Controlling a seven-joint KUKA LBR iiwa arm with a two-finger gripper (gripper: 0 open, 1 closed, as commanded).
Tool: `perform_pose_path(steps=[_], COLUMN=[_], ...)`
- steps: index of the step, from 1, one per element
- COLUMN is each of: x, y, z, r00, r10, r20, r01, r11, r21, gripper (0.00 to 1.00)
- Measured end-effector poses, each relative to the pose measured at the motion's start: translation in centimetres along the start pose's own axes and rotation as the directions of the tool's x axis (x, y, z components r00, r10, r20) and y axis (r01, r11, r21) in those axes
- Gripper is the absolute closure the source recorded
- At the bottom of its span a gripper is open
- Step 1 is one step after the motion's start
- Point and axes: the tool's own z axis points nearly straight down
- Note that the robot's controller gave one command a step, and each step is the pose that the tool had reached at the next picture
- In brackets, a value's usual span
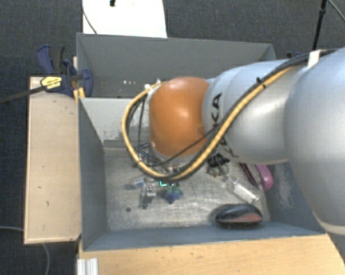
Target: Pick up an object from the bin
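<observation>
The hand [161, 182], so far under the arm's orange cover [178, 116] that I cannot tell wide from narrow, hangs low over small blue and grey bits [154, 195] on the bin [95, 171] floor, well apart from a dark oval thing [238, 215].

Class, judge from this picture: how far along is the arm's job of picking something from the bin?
Done: the end effector sits low in the bin, left of centre. In hand: no grasp is visible beneath the orange cover. Left: gripping and lifting; the dark oval object and pink object lie on the floor at right.
</observation>
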Motion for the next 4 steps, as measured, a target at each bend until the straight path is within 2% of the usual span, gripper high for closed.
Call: perform_pose_path(steps=[1, 2, 3, 4], x=[-2.9, -3.1, -4.0, -4.5], y=[-5.1, -4.8, -7.7, -4.5], z=[8.4, 8.0, -4.6, -10.2], r00=[0.988, 0.988, 0.963, 0.840], r10=[-0.156, -0.154, -0.267, -0.542], r20=[0.010, 0.016, 0.016, 0.014], r01=[0.156, 0.154, 0.267, 0.542], r11=[0.988, 0.988, 0.964, 0.840], r21=[-0.001, -0.003, 0.003, 0.005], gripper=[0.00, 1.00, 1.00, 1.00])
